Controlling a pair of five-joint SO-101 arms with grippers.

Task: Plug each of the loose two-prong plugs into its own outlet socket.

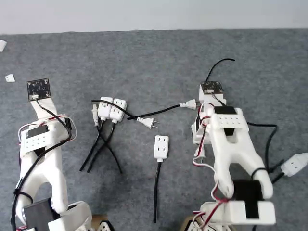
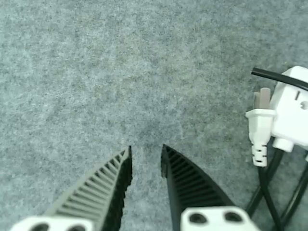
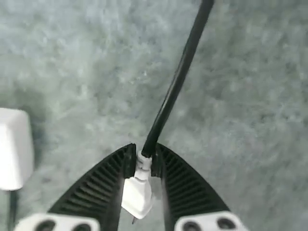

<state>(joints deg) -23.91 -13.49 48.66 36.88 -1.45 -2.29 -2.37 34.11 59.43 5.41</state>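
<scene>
My right gripper (image 3: 143, 156) is shut on a white two-prong plug (image 3: 137, 190), whose black cable (image 3: 175, 86) runs away over the carpet. In the high view this plug (image 1: 189, 104) lies at the right arm's tip. A second loose plug (image 1: 148, 122) lies mid-table, prongs pointing right. A third white plug (image 2: 260, 127) lies beside a pair of white outlet sockets (image 1: 111, 109). A single white socket (image 1: 161, 147) sits in the centre. My left gripper (image 2: 146, 153) stands open over bare carpet with nothing between its fingers, to the left of the paired sockets.
Black cables (image 1: 101, 149) cross below the paired sockets. Another white socket (image 1: 293, 164) lies at the far right by the right arm's base. Two small white scraps (image 1: 9, 77) sit at the far left. Grey carpet (image 1: 144, 62) covers the table.
</scene>
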